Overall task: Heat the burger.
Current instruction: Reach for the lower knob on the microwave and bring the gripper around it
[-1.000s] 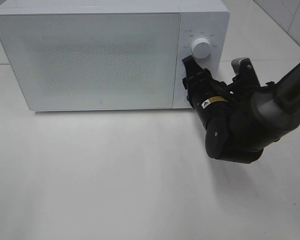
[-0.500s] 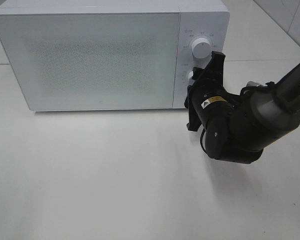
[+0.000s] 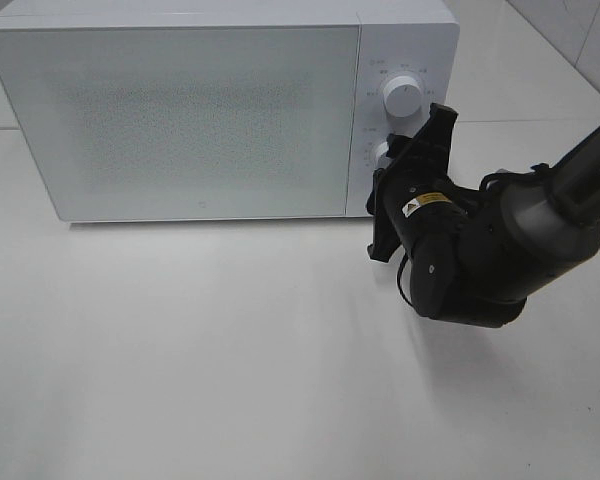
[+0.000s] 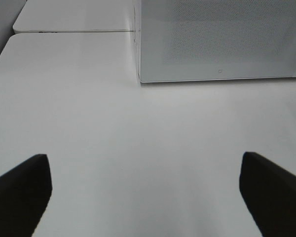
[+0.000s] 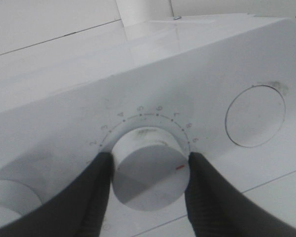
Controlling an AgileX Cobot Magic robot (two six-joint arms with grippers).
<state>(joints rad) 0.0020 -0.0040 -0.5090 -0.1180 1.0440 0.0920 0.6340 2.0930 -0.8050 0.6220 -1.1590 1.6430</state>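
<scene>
The white microwave [image 3: 180, 110] stood on the pale table [image 3: 230, 350] with its frosted door [image 3: 190, 120] closed. The burger showed in no view, so its place could not be told. The right gripper [image 5: 148, 163] had reached to the control panel from the front, and its two dark fingers [image 5: 89, 197] were pressed against opposite sides of the lower dial [image 3: 382, 152], clasping it. A ring of numerals ran around that dial, and a small red mark [image 5: 179, 168] on its face sat close to one fingertip (the right wrist view showed this best). The upper dial [image 3: 402, 97] was untouched, just above the clasped one. The left gripper [image 4: 143, 163] hung over bare table in front of the microwave's left corner, its fingers spread wide with nothing between them
</scene>
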